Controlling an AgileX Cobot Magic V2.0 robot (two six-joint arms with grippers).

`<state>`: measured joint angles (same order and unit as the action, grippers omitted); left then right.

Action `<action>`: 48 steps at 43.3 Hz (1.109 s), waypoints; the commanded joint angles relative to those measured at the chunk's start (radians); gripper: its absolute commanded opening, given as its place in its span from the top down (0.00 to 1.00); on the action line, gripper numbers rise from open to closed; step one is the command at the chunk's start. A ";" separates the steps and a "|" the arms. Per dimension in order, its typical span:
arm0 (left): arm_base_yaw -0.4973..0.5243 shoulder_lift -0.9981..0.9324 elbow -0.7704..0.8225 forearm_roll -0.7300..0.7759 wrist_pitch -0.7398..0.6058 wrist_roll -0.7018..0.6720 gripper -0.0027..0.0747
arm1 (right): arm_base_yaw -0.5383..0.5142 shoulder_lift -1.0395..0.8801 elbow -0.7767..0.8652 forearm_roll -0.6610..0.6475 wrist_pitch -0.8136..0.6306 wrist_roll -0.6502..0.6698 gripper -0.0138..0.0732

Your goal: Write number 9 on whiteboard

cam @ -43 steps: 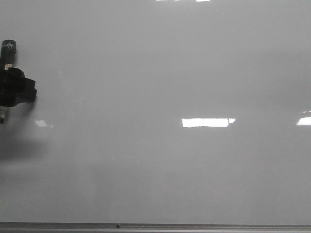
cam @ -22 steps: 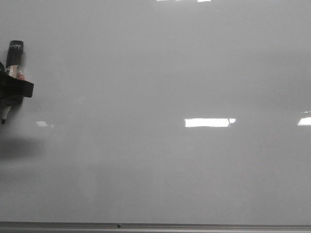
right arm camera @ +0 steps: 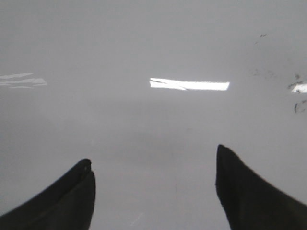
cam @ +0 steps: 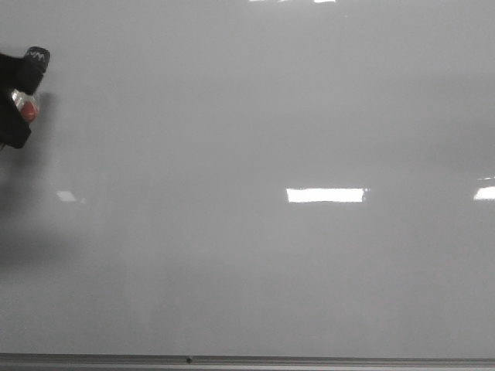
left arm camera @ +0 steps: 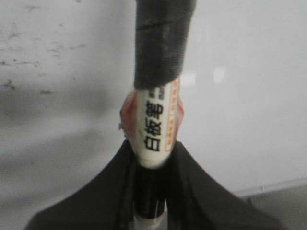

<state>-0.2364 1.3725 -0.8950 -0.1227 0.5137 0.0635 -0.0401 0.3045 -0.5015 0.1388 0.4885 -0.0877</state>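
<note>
1. Whiteboard (cam: 255, 255) surface fills the front view, its thin metal rail (cam: 247, 360) running along the lower edge; no marker line is seen on it, so the number 9 is judged not yet begun.
2. Nearest the cameras, a marker (left arm camera: 154, 120) is clamped between the dark fingers of the left gripper (left arm camera: 151, 167), its white printed label and taped black barrel showing in the left wrist view.
3. The right gripper (right arm camera: 153, 191) is held with its fingers spread wide apart and nothing between them, over bare board.
4. Farther off, at the left edge of the front view, the left gripper (cam: 11, 116) and the black end of the marker (cam: 32, 66) are seen tilted before the board; whether the tip touches cannot be told.
5. For the step in hand, the tip is best brought squarely onto a bare area away from the bright reflection (cam: 325, 195), then pressed lightly and evenly, so the loop can be closed cleanly before the stem is drawn down.
6. Too much pressure is judged likely to make the marker slip in the grip.
</note>
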 commanded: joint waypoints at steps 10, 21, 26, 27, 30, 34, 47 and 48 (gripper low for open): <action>-0.109 -0.036 -0.306 -0.277 0.628 0.436 0.99 | 0.062 0.250 -0.234 0.264 0.213 -0.270 0.21; -0.246 -0.038 -0.342 -0.476 0.745 0.750 0.99 | 0.192 0.503 -0.457 0.595 0.546 -0.614 0.21; -0.321 -0.038 -0.342 -0.476 0.745 0.777 0.99 | 0.232 0.607 -0.548 0.699 0.639 -0.685 0.21; -0.337 -0.038 -0.342 -0.476 0.745 0.779 0.99 | 0.237 0.632 -0.566 0.720 0.653 -0.701 0.21; -0.378 -0.038 -0.342 -0.476 0.745 0.790 0.99 | 0.256 0.694 -0.604 0.778 0.708 -0.745 0.21; -0.416 -0.038 -0.342 -0.476 0.745 0.791 0.99 | 0.285 0.773 -0.634 0.858 0.776 -0.803 0.21; -0.444 -0.038 -0.342 -0.480 0.745 0.794 0.99 | 0.432 0.938 -0.649 0.881 0.753 -0.864 0.21; -0.444 -0.038 -0.342 -0.480 0.745 0.794 0.99 | 0.448 0.949 -0.649 0.881 0.741 -0.864 0.21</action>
<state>-0.6730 1.3659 -1.2035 -0.5489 1.2327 0.8586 0.3668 1.2452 -1.1147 0.9460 1.2255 -0.9309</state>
